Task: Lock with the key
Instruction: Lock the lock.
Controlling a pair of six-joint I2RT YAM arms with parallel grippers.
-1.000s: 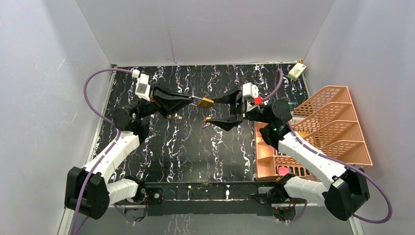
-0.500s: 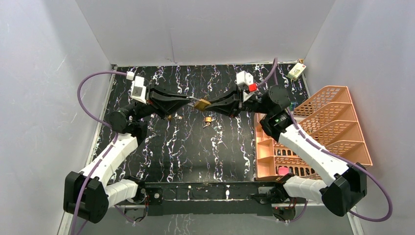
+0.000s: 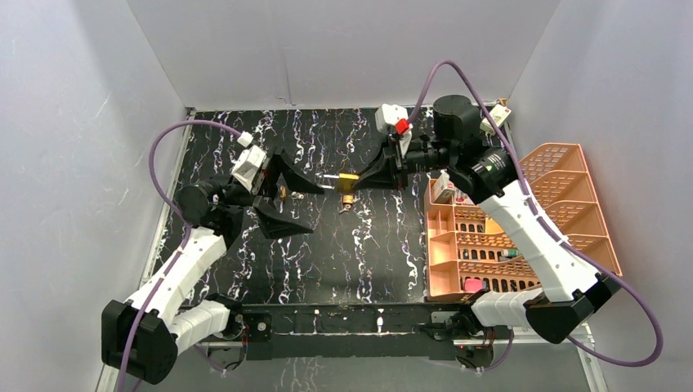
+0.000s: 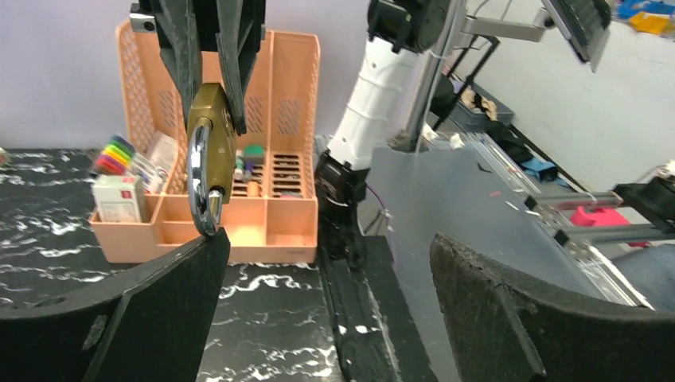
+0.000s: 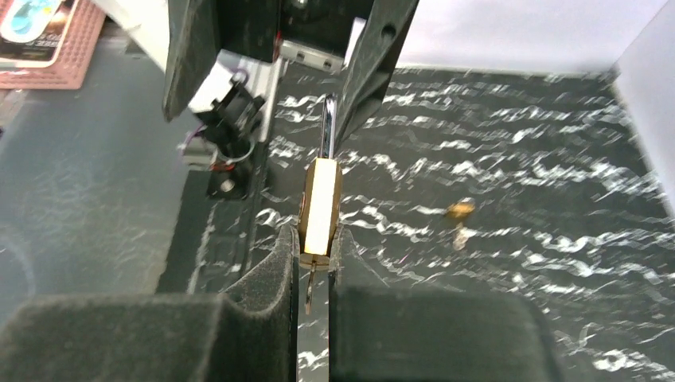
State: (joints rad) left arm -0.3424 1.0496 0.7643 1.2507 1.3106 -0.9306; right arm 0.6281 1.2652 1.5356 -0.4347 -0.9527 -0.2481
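1. Your right tool (image 3: 364, 180) clamps the brass padlock (image 5: 320, 203) by its body, above desk (image 3: 327, 261) centre.
2. Your left tool (image 3: 317, 208) gapes wide, at the padlock's 9 o'clock.
3. Orange organizer (image 3: 564, 163) at 3 o'clock: markers (image 4: 115, 153), small boxes (image 4: 119, 199), pink item (image 3: 471, 285) in its compartments.

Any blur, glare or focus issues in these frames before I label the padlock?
Right wrist: soft throughout, the padlock face blown out pale, the small brass item beyond it smeared. Left wrist: padlock sharp, a glare streak along its shackle, background readable. Top external: even light, sharp, no hard shadows, but the padlock is tiny there.
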